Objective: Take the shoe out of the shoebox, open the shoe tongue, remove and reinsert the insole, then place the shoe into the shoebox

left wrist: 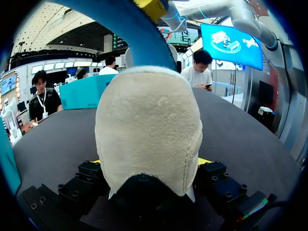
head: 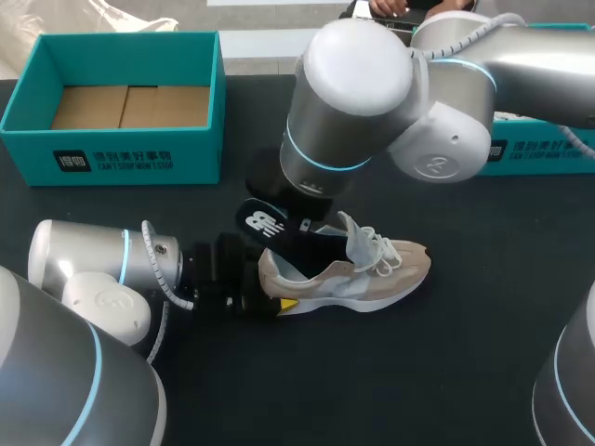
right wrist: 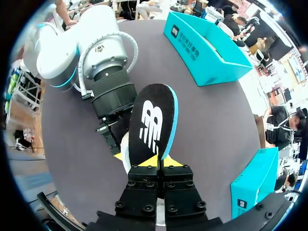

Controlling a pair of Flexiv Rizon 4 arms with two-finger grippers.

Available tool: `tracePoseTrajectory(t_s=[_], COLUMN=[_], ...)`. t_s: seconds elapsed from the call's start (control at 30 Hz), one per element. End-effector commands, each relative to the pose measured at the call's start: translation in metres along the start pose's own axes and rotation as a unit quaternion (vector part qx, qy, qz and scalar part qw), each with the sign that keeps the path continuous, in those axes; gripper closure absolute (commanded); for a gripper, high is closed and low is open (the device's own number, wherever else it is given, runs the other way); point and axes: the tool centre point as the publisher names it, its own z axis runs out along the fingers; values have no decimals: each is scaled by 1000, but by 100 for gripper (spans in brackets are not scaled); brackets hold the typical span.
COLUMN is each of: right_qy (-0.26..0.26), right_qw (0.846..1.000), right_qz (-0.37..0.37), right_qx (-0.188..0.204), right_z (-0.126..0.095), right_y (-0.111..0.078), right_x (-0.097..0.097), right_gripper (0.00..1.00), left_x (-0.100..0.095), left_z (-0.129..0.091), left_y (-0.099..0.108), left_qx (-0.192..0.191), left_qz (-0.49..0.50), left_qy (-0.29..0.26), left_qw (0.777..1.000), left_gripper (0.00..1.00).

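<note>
On the tabletop (head: 483, 372), out of the shoebox (head: 121, 160): shoe (head: 349, 274), heel clamped between left fingers (left wrist: 204, 161); insole (head: 263, 223) pinched by right fingers (right wrist: 175, 162), standing half out of the opening; coming out or going in, cannot tell; boxing not yet done.

The left gripper (left wrist: 150, 166) is clamping the heel of a beige shoe (left wrist: 147, 130), its yellow tips peeking out on both sides against the suede. The shoe is standing upright on the black table (left wrist: 57, 139). A blue-backed insole (left wrist: 127, 33) is arching up above the shoe's collar, the right gripper (left wrist: 153, 6) showing a yellow tip at its upper end. A teal shoebox (left wrist: 84, 91) is sitting farther off, beyond the shoe.
</note>
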Motion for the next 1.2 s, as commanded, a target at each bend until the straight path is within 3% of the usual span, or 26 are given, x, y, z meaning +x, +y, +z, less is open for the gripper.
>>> tracePoseTrajectory(t_s=[0.03, 0.07, 0.2, 0.43, 0.67, 0.77, 0.8, 1.2], right_qy=[24, 40, 95, 216, 301, 332, 340, 340], right_qw=[1000, 999, 994, 971, 947, 937, 936, 936], right_qz=[8, 18, 47, 69, 48, 47, 48, 48], right_qx=[1, -2, -33, -79, -105, -97, -78, -78], right_z=[3, 3, -1, -2, 3, 5, 5, 5], right_y=[-1, -2, -4, -7, -1, -1, -1, -1], right_x=[-3, -4, -8, -10, -4, 2, 3, 3], right_gripper=[11, 0, 0, 0, 0, 0, 0, 0], left_x=[0, 0, 0, 0, 0, 0, 0, 0], left_z=[0, 0, 0, 0, 0, 0, 0, 0], left_y=[1, 1, 1, 1, 1, 1, 1, 1], left_qx=[-1, -1, -1, -1, -1, -1, -1, -1], left_qz=[0, 0, 0, 0, 0, 0, 0, 0], left_qy=[0, 0, 0, 0, 0, 0, 0, 0], left_qw=[1000, 1000, 1000, 1000, 1000, 1000, 1000, 1000], left_gripper=[100, 100, 100, 100, 100, 100, 100, 100])
